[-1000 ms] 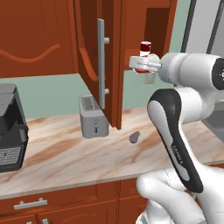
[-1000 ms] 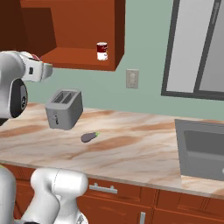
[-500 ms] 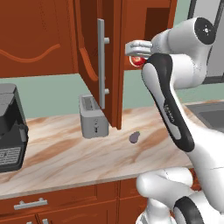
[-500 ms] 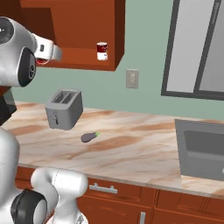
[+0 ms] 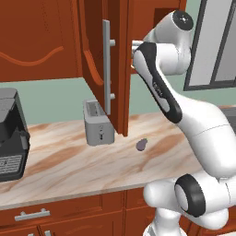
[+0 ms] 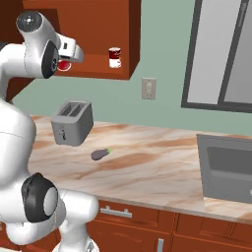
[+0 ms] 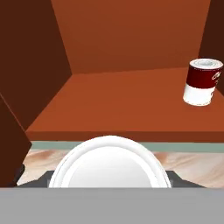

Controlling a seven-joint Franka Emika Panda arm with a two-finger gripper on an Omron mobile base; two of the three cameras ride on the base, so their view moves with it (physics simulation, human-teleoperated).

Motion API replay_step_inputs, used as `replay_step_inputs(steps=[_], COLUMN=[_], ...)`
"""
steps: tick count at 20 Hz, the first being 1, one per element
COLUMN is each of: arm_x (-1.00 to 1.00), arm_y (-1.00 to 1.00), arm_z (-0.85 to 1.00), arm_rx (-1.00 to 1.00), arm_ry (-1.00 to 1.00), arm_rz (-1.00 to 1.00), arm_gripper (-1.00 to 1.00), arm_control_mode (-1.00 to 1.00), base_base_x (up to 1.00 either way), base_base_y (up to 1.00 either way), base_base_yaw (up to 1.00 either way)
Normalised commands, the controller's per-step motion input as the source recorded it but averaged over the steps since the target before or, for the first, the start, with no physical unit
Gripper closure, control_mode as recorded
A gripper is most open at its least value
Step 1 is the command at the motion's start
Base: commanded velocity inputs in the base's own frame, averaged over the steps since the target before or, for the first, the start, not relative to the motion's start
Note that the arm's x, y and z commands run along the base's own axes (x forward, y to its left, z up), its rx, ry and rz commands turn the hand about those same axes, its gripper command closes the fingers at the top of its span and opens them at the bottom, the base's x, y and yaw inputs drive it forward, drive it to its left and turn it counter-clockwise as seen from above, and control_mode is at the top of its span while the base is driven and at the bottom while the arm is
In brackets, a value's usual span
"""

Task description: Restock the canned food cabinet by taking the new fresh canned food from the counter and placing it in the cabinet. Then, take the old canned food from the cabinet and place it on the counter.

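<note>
Moved: since a second ago the arm has swung up and in toward the open cabinet; the bright red can has travelled with the hand from out in the room to the shelf's front edge.
Jaws: the gripper is closed about the new fresh canned food; in the hand view its pale lid sits right between the fingers, which it hides, so the grip is likely but the contact itself is not seen.
Ahead of the jaws: the bare reddish-brown shelf floor of the cabinet, with back and side walls beyond.
Old can: the old canned food stands upright on that shelf, ahead and well off to one side of the jaws, near a side wall.
Surface below: the counter, marbled beige and brown, far beneath the jaws, carrying a toaster, a small dark eggplant and a black coffee machine.
Room: green wall, outlet, window, sink.
Arm pose: raised high, elbow bent, hand level at the shelf.
Views differ: the left base view shows the door's grey bar handle; the right base view shows the held can.
</note>
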Motion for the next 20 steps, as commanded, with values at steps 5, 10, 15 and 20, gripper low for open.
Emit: replay_step_inputs(steps=[5,10,15,20], arm_x=[1.0,0.99,0.88,0.66], arm_y=[0.07,0.13,0.05,0.0], arm_z=[-0.25,-0.4,-0.38,-0.12], arm_rx=[-0.1,-0.15,-0.13,-0.08], arm_ry=[0.01,0.0,0.01,-0.01], arm_rz=[0.0,0.0,0.0,0.0], arm_gripper=[1.0,1.0,-1.0,-1.0], arm_control_mode=[-1.0,-1.0,-1.0,-1.0], base_base_x=[0.0,0.0,0.0,0.0], base_base_y=[0.0,0.0,0.0,0.0], base_base_yaw=[0.0,0.0,0.0,0.0])
